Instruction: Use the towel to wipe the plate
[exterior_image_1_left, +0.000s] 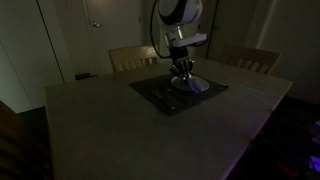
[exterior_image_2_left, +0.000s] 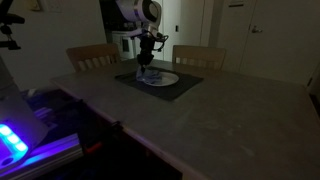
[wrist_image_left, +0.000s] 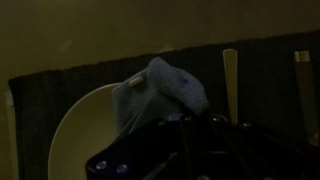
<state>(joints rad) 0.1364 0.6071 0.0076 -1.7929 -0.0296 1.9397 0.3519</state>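
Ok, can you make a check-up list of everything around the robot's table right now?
Surface: large pale rectangular table with a dark woven placemat lying on it.
Job's things: round white plate on the placemat; blue-grey cloth towel bunched up over the plate.
Clutter: two pale strips on the placemat beside the plate, maybe cutlery; too dim to tell.
Grippers: robot's hand is down over the plate and appears to grip the towel.
Cables: a black one looping along the robot's arm down to the wrist.
Surroundings: two wooden chairs behind the table, a pale door, a glowing blue-purple light; the room is dark.
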